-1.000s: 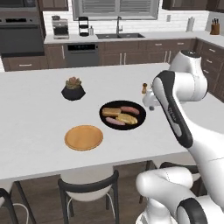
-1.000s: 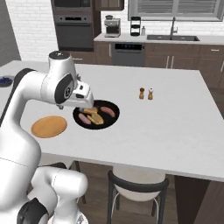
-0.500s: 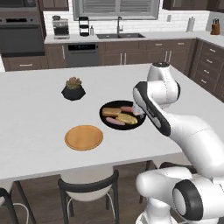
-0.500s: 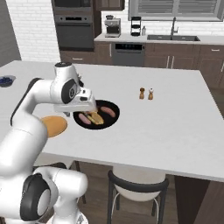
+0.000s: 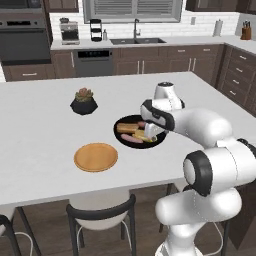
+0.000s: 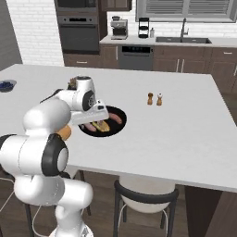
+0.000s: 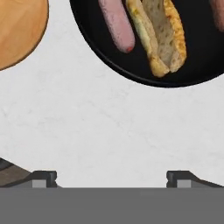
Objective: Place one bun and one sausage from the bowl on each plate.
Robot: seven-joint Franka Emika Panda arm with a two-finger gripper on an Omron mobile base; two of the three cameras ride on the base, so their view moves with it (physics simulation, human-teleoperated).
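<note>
A: Where is the bowl [image 7: 175,74] placed relative to the gripper [image 7: 111,177]?

B: In the hand view the bowl is seen ahead of the fingertips [image 7: 43,177], across a strip of bare counter [image 7: 109,131], not touched. In the left base view the gripper [image 5: 152,131] is seen hovering at the bowl's [image 5: 120,136] edge toward the robot.

A: Contents of the bowl?

B: A bun [image 7: 159,37] and a sausage [image 7: 117,24] are seen side by side near the bowl's close rim. Both long axes are laid roughly away from the hand, slightly tilted. Another sausage [image 6: 115,118] is seen at the far side of the bowl [image 6: 120,127] in the right base view.

A: Plates?

B: The orange plate [image 5: 96,157] is set just beside the bowl, toward the counter's front edge; its rim [image 7: 17,30] is caught in the hand view. The blue-grey plate cannot be made out.

A: Hand state?

B: The jaws are spread wide, nothing is held or touched.

A: What is the next move judged to turn on?

B: Likely a short advance over the bowl's near rim, with the jaws set across the sausage or bun.
</note>
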